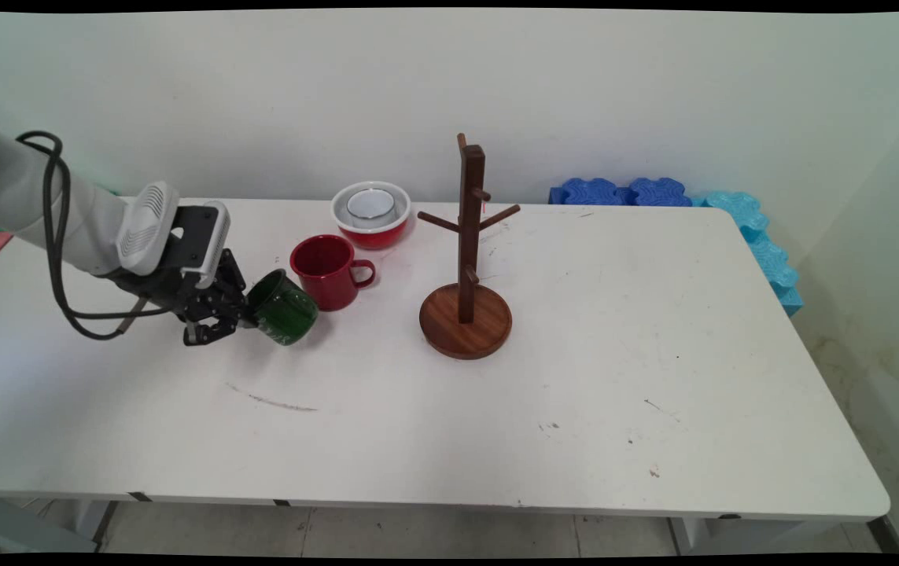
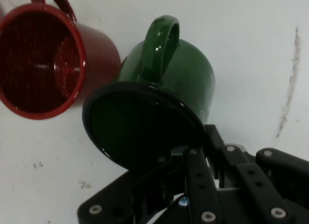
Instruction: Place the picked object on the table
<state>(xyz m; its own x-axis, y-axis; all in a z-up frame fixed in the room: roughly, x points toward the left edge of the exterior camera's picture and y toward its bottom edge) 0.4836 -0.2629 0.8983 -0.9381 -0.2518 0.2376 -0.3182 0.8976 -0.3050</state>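
white surface [image 1: 433,424]; fingers [image 2: 193,159] clamped on green mug [image 1: 284,306] rim, mug tilted, mouth toward hand, handle [image 2: 159,45] up, touching red mug [image 1: 329,271]; rack [image 1: 466,259] rightward.

White surface [image 1: 496,424] carrying red mug [image 1: 329,271] sitting upright at left-centre; red bowl [image 1: 371,215] with smaller white bowl [image 1: 371,204] nested inside, sitting behind mug; wooden mug tree [image 1: 466,259] standing centre on round base. Dark scuff marks showing on surface.
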